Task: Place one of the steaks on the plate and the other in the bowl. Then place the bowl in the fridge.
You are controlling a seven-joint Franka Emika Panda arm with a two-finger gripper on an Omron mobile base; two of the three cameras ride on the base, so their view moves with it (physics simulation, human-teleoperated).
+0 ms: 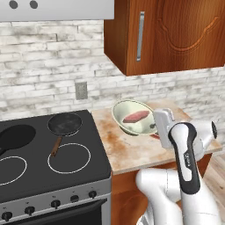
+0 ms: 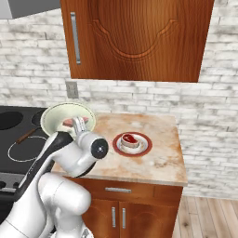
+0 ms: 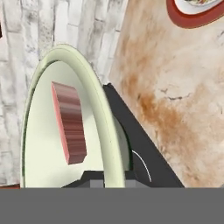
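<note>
Hand view showed the gripper [image 3: 108,177] clamped on the rim of the pale greenish bowl [image 3: 43,144], one dark finger on each side of the wall. Bowl lifted clear of the counter [image 1: 132,149] and tilted, as seen from both base views, with the pale pink steak [image 1: 136,116] lying inside against its inner surface. Held above the counter's left end, near the stove [image 1: 48,162]. Deeper red steak [image 2: 130,140] with a whitish edge resting on the red-rimmed plate [image 2: 132,149], to the right of the bowl on the marbled counter. Small dark pan [image 1: 65,123] with a wooden handle sitting on a rear burner. Wooden wall cabinet [image 2: 139,37] hung above the counter.
</note>
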